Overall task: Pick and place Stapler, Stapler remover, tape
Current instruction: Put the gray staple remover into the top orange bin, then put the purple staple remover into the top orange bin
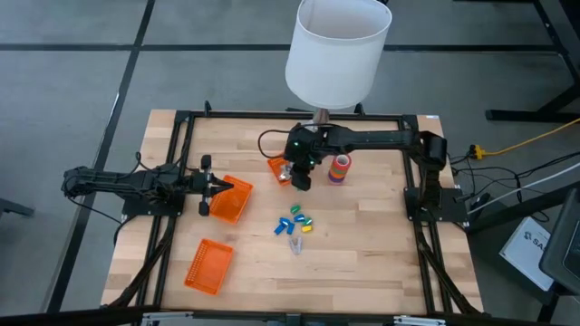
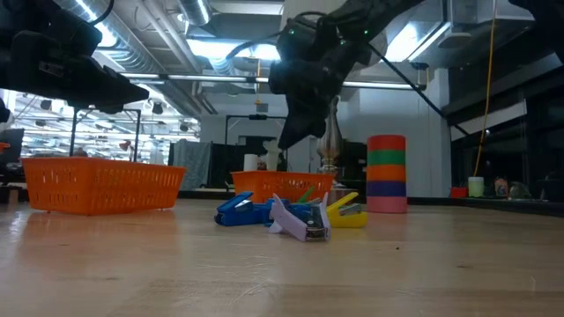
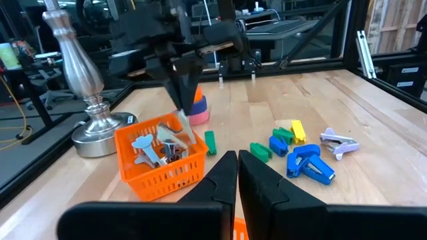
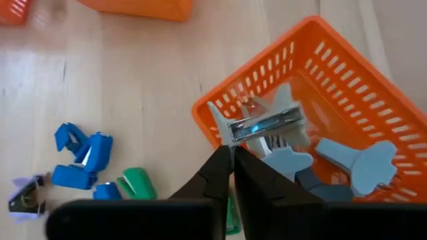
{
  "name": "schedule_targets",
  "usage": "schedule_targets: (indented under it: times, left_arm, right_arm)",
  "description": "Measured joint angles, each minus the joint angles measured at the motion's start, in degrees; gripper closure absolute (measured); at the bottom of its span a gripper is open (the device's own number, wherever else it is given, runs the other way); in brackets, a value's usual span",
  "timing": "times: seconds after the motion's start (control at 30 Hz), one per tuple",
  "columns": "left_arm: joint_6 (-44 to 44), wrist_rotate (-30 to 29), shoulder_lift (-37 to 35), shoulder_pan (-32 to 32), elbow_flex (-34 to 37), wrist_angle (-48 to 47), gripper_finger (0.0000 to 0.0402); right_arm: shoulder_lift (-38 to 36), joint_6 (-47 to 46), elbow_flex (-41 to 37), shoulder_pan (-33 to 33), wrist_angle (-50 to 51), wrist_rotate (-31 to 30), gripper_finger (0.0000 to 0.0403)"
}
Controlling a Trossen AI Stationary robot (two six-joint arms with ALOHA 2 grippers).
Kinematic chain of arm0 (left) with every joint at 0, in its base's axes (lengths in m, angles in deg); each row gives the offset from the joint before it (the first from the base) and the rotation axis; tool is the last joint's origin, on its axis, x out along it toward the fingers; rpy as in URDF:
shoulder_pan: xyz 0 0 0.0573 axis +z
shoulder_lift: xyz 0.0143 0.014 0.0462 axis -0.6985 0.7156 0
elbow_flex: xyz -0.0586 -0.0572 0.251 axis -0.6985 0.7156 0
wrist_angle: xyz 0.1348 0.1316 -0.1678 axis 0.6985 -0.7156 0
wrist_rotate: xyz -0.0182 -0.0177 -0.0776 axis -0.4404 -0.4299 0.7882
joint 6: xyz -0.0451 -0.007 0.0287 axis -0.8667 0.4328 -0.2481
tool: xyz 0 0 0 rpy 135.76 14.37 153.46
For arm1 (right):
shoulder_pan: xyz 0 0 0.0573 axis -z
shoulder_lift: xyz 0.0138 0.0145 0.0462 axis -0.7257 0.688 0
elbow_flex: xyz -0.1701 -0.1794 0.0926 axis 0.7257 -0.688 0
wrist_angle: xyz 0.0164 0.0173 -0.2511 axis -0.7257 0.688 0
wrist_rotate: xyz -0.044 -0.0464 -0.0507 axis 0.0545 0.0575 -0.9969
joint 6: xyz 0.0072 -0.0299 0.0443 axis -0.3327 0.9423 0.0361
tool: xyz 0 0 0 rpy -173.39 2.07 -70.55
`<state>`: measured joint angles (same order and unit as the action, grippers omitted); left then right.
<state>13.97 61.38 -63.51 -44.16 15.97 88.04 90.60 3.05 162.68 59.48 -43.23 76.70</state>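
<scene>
1. Wooden bench (image 1: 362,235) fills the frame, with a white lamp (image 1: 337,50) at its far edge; the landmark is the small orange basket (image 3: 160,163) beside the lamp's base.
2. Right tool (image 4: 232,155) hangs directly over that basket, its fingers nearly pressed together with only a thin gap, a grey stapler remover (image 4: 263,123) just beyond the tips. Whether it pinches the remover or has let go, I cannot tell.
3. More grey-blue removers lie inside the basket; this looks like the drop-off step.
4. Stack of tape (image 1: 340,169) stands just beside the basket, on its right-arm side; the blue staplers (image 3: 303,163) and green and yellow pieces lie near it, toward the bench middle.
5. Left tool (image 3: 237,175), pressed together and holding nothing, waits well away by a larger orange bin (image 1: 228,199).
6. Next likely: lift clear of the basket, then reach for the loose pile.
</scene>
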Motion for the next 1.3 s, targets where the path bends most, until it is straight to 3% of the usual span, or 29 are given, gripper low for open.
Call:
schedule_targets:
  times: [0.2,0.57,0.97,1.3]
  left_arm:
    - [0.0,-0.01,-0.01,0.0,0.01,0.0,0.039]
    - [0.0,-0.02,0.0,0.01,0.02,0.01,0.039]
    - [0.0,-0.02,-0.02,0.0,0.01,0.0,0.0391]
    - [0.0,-0.02,0.0,0.0,0.01,0.0,0.039]
  right_arm:
    - [-0.04,0.02,0.89,0.92,1.25,-6.36,0.0336]
    - [-0.3,-0.24,11.15,1.94,11.33,-6.81,0.0264]
    - [-0.45,-0.28,15.23,-4.12,23.45,-6.58,0.0261]
    - [-0.47,-3.06,15.23,-9.25,23.55,-6.81,0.026]
